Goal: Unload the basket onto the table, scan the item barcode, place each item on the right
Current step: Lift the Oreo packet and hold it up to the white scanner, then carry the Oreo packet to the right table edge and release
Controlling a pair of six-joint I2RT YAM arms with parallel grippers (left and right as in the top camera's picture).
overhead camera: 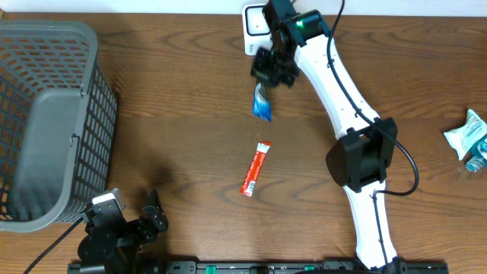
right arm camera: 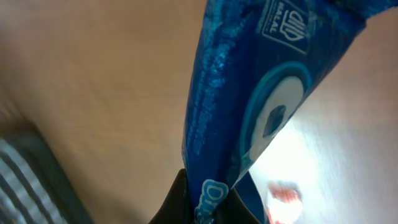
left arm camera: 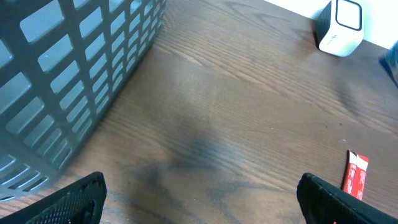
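Observation:
A blue snack packet (overhead camera: 262,104) hangs over the back of the table, with my right gripper (overhead camera: 272,72) shut on its top edge. The packet (right arm camera: 249,93) fills the right wrist view, pinched between the dark fingers at the bottom, where the gripper (right arm camera: 208,200) sits. The white barcode scanner (overhead camera: 255,29) stands at the far edge, just behind and left of that gripper; it also shows as the scanner (left arm camera: 341,26) at the top right of the left wrist view. My left gripper (overhead camera: 131,211) hangs well above the table at the front left, and that gripper (left arm camera: 199,196) is open with only bare table between its fingers.
A red stick packet (overhead camera: 256,168) lies mid-table, seen also as the red packet (left arm camera: 356,175). A grey mesh basket (overhead camera: 46,122) stands at the left, close to my left gripper, its wall (left arm camera: 62,74) filling that view's left. A teal packet (overhead camera: 468,137) lies at the right edge.

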